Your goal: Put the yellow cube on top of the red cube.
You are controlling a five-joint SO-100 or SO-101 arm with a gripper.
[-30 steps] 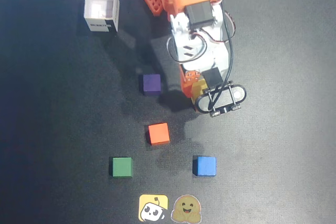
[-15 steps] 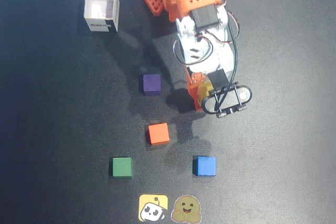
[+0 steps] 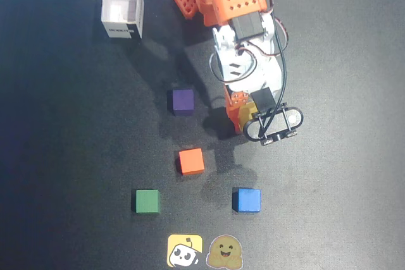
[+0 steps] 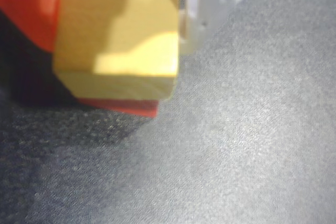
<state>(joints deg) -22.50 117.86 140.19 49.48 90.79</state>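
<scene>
Your claw (image 3: 243,113) sits right of centre in the overhead view, closed on the yellow cube (image 4: 118,35). In the wrist view the cube fills the upper left, with an orange finger (image 4: 29,3) against its left side and a white part (image 4: 202,9) against its right. A thin strip of the red cube (image 4: 128,106) shows directly under the yellow one; you cannot tell from this view whether the two touch. From above, only a sliver of yellow (image 3: 248,107) peeks out beside the arm (image 3: 243,42), and the red cube is hidden beneath it.

Nearest the bottom edge of the overhead view lie two flat stickers on the dark table (image 3: 342,169): a yellow cartoon-face sticker (image 3: 185,250) and a brown blob-face sticker (image 3: 226,251). Just above them stand the green cube (image 3: 147,201) at left and the blue cube (image 3: 246,200) at right, well apart. Further up comes the orange cube (image 3: 191,160), then the purple cube (image 3: 182,101) left of the claw. Farthest, at top left, stands an open white box (image 3: 122,11).
</scene>
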